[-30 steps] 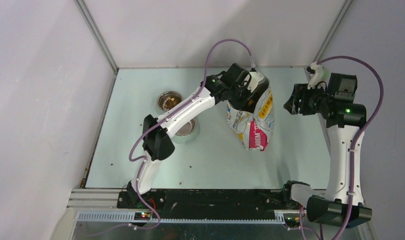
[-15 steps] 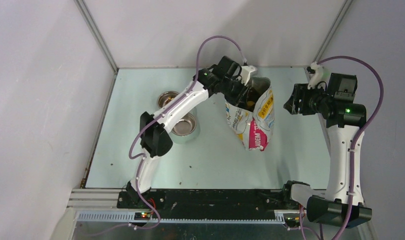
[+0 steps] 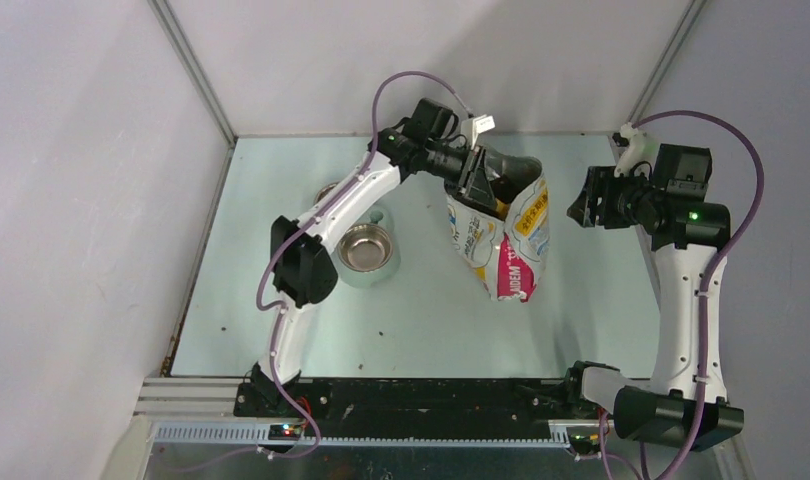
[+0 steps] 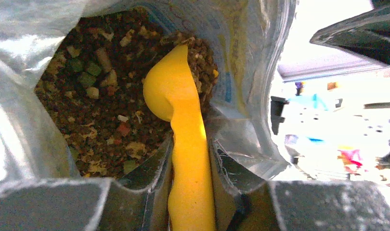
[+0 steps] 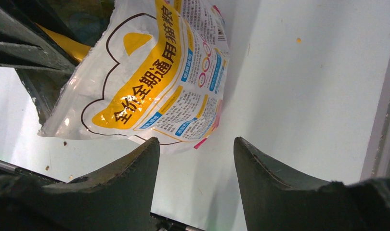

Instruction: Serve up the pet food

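The left gripper [image 4: 188, 166], clamped on the scoop [image 4: 171, 96] handle, reaches into the bag [image 4: 251, 72], scoop pointing straight ahead into the kibble [image 4: 101, 96] inside; the right gripper [image 5: 195, 159] hangs wide beside the bag.

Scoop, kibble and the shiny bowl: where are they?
scoop [image 4: 170, 91], left wrist view, on its rounded head.
kibble [image 4: 97, 110], left wrist view, middle of the heap.
shiny bowl [image 3: 367, 250], top external view, its bare inside.

Pet food [image 4: 101, 110]: loose heap of small dark-brown pellets, some tan, green, reddish, inside the open foil bag [image 4: 253, 72], at 9 o'clock of the scoop [image 4: 176, 91] bowl.
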`<state>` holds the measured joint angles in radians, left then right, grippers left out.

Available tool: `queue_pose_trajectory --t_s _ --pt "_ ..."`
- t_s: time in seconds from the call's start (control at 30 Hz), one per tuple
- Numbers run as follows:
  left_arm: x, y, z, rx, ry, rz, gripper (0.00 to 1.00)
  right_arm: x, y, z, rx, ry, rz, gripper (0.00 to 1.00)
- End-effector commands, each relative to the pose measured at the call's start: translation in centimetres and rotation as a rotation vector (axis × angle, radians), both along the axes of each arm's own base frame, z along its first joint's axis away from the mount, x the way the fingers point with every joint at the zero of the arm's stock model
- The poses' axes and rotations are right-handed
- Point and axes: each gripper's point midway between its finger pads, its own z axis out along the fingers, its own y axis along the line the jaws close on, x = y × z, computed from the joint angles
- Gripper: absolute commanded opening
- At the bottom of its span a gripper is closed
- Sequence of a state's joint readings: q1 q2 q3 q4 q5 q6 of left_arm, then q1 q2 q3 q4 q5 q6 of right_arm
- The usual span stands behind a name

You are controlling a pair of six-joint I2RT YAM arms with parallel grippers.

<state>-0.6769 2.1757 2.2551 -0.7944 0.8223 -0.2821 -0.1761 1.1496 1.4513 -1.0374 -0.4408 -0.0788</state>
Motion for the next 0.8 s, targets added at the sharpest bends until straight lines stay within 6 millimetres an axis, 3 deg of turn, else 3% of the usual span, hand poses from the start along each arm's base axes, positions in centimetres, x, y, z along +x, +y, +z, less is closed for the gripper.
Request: queue_pose_trajectory --t_s 0.0,0.5,0.77 --pt "-1.3 0.8 5.5 -0.178 0.116 -0.066 0.00 0.5 -0.5 0.1 -0.011 -0.007 -0.019 0.61" --pt "2.8 4.4 8.7 -0.271 0.198 0.093 0.00 0.7 -2.1 -0.1 -0.097 0.003 -0.049 0.61" --pt "4.2 6.6 9.2 -0.283 0.218 0.157 0.00 1.4 -2.5 -0.2 -0.118 0.009 -0.046 0.61"
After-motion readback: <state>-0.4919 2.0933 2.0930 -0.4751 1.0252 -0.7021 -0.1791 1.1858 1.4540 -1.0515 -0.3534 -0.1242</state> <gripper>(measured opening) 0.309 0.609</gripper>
